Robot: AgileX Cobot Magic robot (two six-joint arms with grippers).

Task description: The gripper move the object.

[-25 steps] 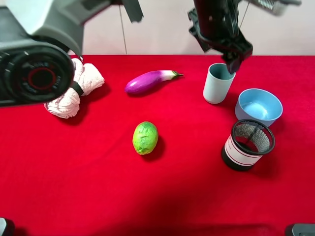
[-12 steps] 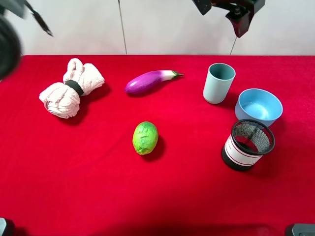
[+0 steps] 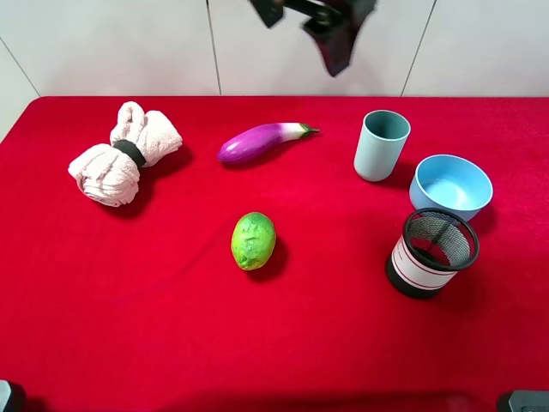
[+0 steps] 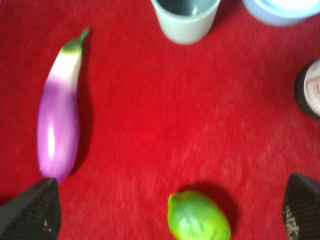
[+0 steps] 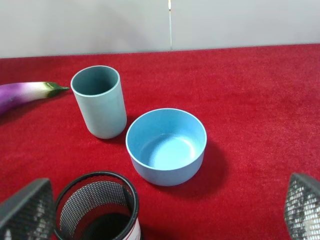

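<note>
Exterior high view: the pale blue-green tumbler [image 3: 381, 144] stands upright on the red worktop [image 3: 154, 309], just beside the blue bowl [image 3: 450, 186], well apart from the aubergine [image 3: 260, 142] and lime [image 3: 253, 240]. A dark arm end [image 3: 330, 26] hangs high above; its jaws cannot be told.

Left wrist view: the left gripper [image 4: 165, 210] has jaws spread wide, empty; the tumbler [image 4: 185, 20] lies beyond the lime [image 4: 198, 218].

Right wrist view: the right gripper [image 5: 160, 212] also has jaws wide, empty; the tumbler [image 5: 99, 102] stands close to the bowl [image 5: 166, 145], near the mesh cup [image 5: 97, 207].

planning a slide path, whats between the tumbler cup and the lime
Nothing: only bare red cloth lies between the tumbler cup and the lime, clearest in the exterior high view.
</note>
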